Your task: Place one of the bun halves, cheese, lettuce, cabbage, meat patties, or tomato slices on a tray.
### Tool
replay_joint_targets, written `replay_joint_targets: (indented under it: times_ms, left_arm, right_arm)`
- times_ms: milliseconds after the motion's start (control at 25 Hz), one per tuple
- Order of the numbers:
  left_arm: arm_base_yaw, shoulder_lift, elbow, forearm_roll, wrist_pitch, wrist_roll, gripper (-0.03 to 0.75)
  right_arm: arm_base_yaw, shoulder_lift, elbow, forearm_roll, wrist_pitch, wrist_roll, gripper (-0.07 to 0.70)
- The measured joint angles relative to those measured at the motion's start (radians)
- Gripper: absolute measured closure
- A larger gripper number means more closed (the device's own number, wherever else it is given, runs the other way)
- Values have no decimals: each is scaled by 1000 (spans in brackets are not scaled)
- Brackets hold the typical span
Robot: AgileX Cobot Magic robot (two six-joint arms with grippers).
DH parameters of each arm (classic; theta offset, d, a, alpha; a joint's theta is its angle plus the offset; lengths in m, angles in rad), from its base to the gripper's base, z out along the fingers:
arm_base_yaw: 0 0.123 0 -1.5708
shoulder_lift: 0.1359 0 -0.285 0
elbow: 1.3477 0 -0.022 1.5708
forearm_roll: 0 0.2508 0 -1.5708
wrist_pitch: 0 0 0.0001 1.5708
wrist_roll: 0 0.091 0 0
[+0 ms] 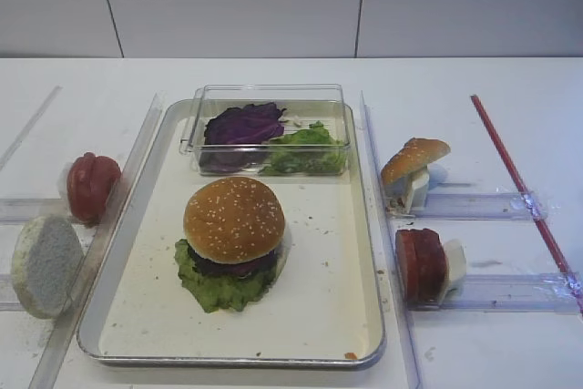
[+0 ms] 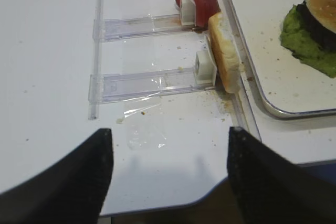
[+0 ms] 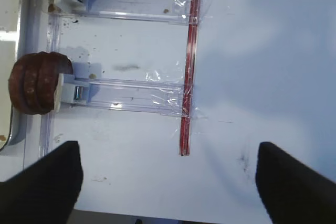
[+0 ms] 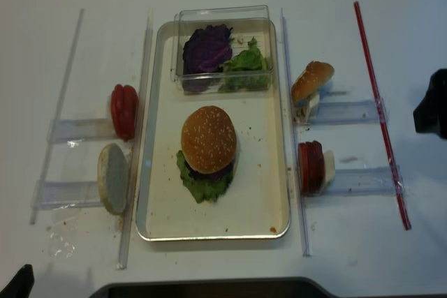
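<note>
Bright, even overhead light washes the white table nearly flat. Beneath the right gripper soft grey shadows spread; its near fingers blur dark. Glare streaks the tray rim beyond the left gripper.

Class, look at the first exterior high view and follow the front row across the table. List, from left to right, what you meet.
Pale flat bun half → tray rim → lettuce under the seeded bun top → meat patties → red strip.
</note>
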Motion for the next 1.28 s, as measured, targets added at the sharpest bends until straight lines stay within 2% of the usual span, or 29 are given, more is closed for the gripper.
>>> replay_joint_targets:
  times_ms: [440, 1280]
  left_arm:
    - [0, 0, 0, 0, 0, 0, 286]
    - [0, 0, 0, 0, 0, 0, 287]
  right_arm:
    - [0, -255, 87, 2, 11, 6, -38]
    - [0, -599, 91, -23, 29, 6, -38]
